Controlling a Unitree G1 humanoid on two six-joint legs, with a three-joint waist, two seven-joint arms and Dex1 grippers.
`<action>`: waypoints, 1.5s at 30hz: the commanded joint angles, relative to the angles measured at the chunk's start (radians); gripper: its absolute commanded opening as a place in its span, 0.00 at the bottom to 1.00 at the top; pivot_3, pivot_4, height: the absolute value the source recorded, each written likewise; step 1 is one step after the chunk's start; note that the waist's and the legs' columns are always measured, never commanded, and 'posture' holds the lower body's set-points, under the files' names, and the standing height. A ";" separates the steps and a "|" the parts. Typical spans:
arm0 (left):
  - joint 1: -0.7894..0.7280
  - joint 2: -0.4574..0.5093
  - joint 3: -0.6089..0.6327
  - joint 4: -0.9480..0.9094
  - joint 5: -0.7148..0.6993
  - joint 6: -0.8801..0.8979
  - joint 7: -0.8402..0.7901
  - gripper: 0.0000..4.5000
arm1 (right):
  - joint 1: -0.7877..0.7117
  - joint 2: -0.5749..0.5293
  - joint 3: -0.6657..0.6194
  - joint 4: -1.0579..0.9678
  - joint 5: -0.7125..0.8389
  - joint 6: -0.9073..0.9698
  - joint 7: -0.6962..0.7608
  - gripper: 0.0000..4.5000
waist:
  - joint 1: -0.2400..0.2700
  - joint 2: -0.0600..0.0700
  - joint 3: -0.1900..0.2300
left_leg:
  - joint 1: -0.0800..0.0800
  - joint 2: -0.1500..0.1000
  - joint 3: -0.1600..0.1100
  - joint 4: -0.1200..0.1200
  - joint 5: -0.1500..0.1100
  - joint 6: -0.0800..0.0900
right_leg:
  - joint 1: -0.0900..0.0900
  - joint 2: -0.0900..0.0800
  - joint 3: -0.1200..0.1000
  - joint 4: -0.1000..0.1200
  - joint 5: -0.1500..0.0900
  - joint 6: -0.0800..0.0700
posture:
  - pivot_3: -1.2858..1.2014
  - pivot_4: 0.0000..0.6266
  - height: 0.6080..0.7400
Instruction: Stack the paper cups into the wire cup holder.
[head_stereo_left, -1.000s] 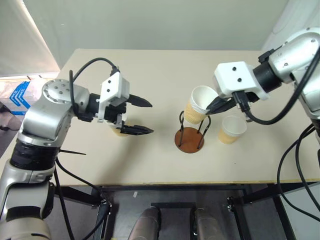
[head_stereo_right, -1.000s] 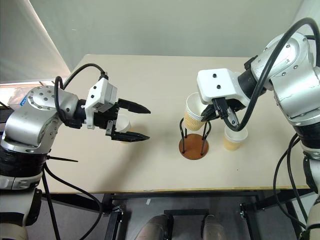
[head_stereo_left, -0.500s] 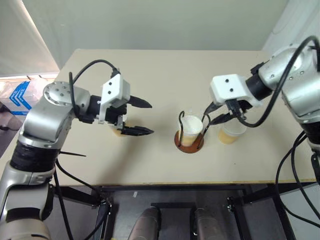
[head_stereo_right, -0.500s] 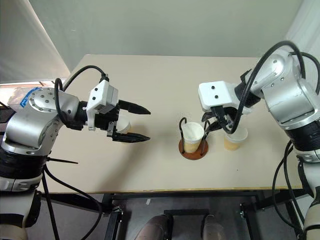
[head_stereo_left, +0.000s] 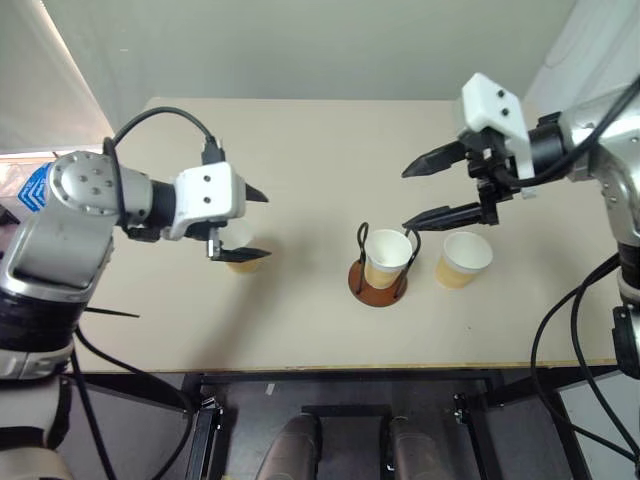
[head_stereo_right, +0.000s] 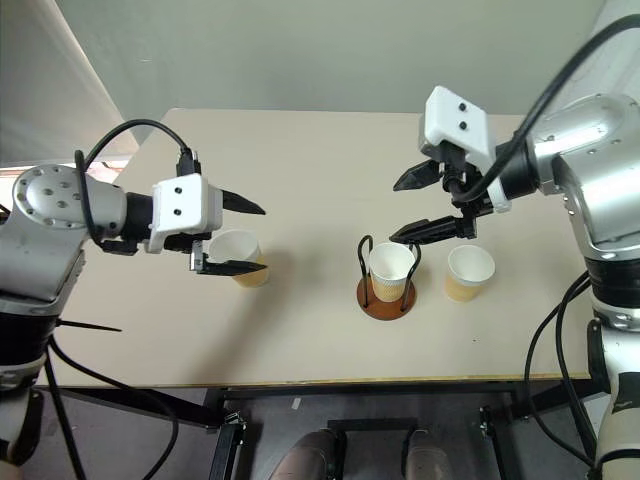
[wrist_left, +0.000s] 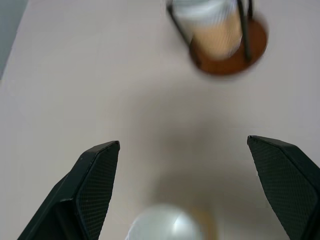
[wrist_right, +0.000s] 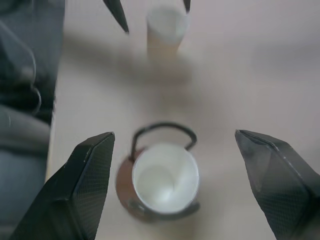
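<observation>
No text, label, brand, number or sign can be read anywhere in these views.

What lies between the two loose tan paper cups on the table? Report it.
The black wire cup holder on its reddish-brown disc base stands between them in the right eye view, one tan paper cup seated inside. The loose cups flank it.
</observation>
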 joint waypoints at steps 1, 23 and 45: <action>0.009 0.017 -0.012 -0.030 0.059 -0.027 0.014 1.00 | 0.026 -0.036 -0.066 -0.073 0.070 0.025 -0.021 0.90 | 0.002 0.000 0.000 | 0.000 0.000 0.000 0.000 0.000 0.000 | 0.000 0.000 0.000 0.000 0.000 0.000 | 0.52 0.24 1.00; -0.006 0.035 0.073 0.313 0.008 -0.182 -0.061 1.00 | 0.112 -0.146 -0.119 -0.203 0.296 0.105 -0.130 0.90 | 0.001 -0.001 -0.001 | 0.000 0.000 -0.001 -0.003 0.002 -0.003 | -0.003 0.000 0.000 0.005 0.000 0.000 | 0.52 0.24 1.00; -0.075 -0.067 -0.084 0.577 0.249 -0.601 -0.070 0.74 | 0.163 -0.194 -0.156 -0.267 0.432 0.146 -0.225 0.91 | 0.001 -0.001 -0.001 | -0.001 0.000 -0.001 -0.002 0.002 -0.001 | -0.004 0.000 0.000 0.004 -0.001 0.000 | 0.52 0.24 1.00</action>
